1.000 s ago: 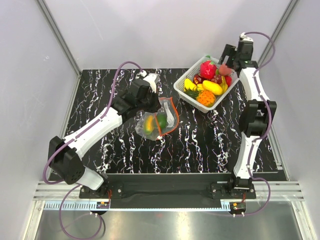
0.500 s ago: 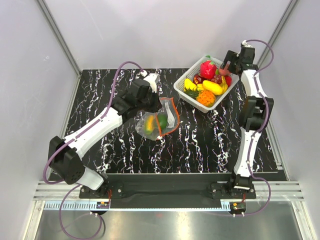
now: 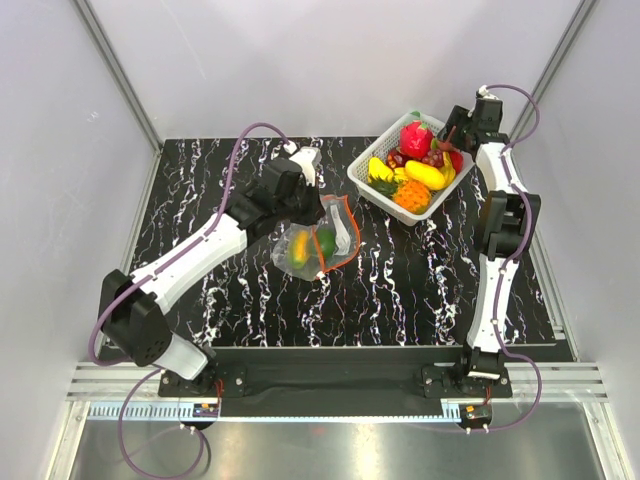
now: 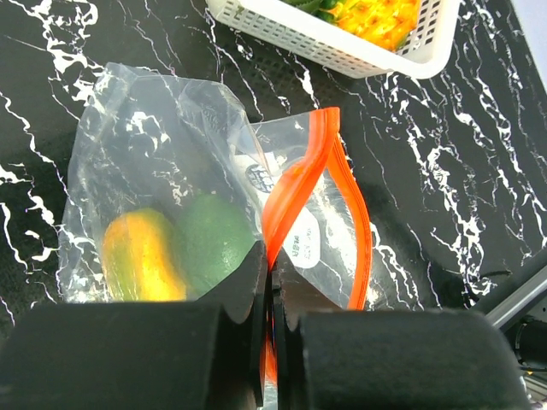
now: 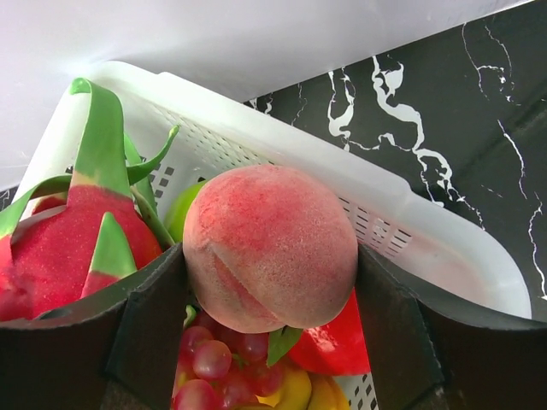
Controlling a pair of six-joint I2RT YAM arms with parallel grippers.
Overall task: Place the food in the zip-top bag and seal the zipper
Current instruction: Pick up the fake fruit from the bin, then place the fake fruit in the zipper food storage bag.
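Note:
The clear zip-top bag (image 3: 318,240) (image 4: 162,171) lies mid-table with a yellow-orange fruit (image 4: 138,254) and a green fruit (image 4: 212,241) inside. My left gripper (image 3: 318,208) (image 4: 270,266) is shut on its red-orange zipper strip (image 4: 299,175), holding the mouth up and open. My right gripper (image 3: 452,138) (image 5: 272,256) is shut on a pink peach (image 5: 269,246) over the white basket's (image 3: 372,190) far right corner. More food fills the basket: a dragon fruit (image 3: 415,137) (image 5: 73,231), grapes (image 5: 214,363), a yellow fruit (image 3: 425,175), an orange pineapple (image 3: 412,196).
The basket's white slotted wall (image 5: 410,231) stands just behind the peach. Grey enclosure walls close in behind the basket and at both sides. Black marbled table (image 3: 420,280) lies between bag and right arm.
My right gripper, holding the peach, has shifted slightly over the basket's far right corner, its wrist turning. The left gripper and bag have stayed put.

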